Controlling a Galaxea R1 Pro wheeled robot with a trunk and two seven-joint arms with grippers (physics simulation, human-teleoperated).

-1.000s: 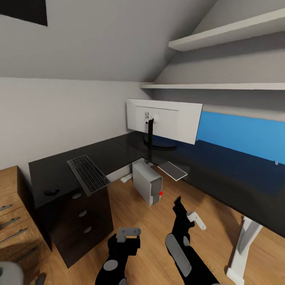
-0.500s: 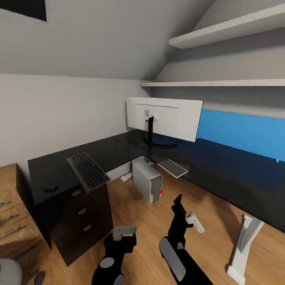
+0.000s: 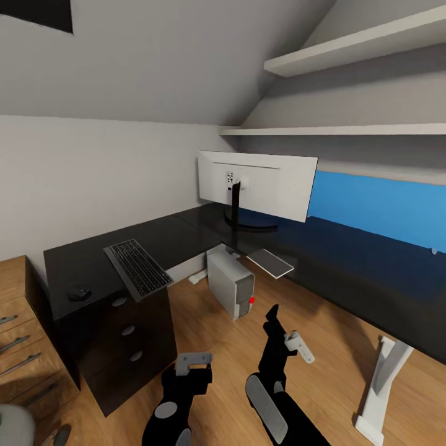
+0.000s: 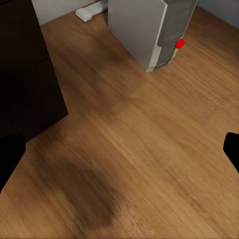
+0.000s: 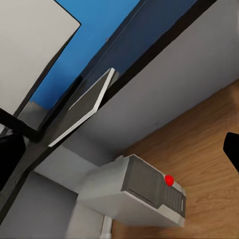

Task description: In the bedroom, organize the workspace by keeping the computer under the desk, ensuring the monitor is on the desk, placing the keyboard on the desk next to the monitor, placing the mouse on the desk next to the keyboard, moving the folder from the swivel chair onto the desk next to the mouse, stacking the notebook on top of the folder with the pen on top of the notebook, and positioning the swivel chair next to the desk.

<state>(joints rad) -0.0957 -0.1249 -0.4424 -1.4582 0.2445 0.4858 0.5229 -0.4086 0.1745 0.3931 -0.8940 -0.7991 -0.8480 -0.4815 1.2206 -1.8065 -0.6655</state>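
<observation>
On the black L-shaped desk [image 3: 347, 272] stands the monitor [image 3: 257, 186], its white back toward me. The keyboard [image 3: 137, 269] lies on the desk's left wing and overhangs the front edge, with the mouse [image 3: 79, 293] to its left. The grey notebook [image 3: 270, 262] juts over the inner edge. Below that corner the computer [image 3: 230, 284] stands on the floor. A grey corner of the swivel chair [image 3: 11, 427] shows low on the left. Folder and pen are out of view. My left gripper [image 3: 193, 370] [image 4: 119, 154] and right gripper [image 3: 272, 319] [image 5: 122, 154] hover open and empty over the floor.
A light wooden drawer unit [image 3: 18, 322] stands left of the desk. Behind the desk's right wing is a blue wall panel [image 3: 378, 207], with two shelves [image 3: 347, 56] above. A white desk leg [image 3: 381, 384] stands at the right. Wooden floor [image 4: 139, 149] lies between me and the computer.
The head view has shifted slightly, so the whole scene sits a little higher. My right gripper has dropped slightly and drifted left. The left gripper has hardly moved.
</observation>
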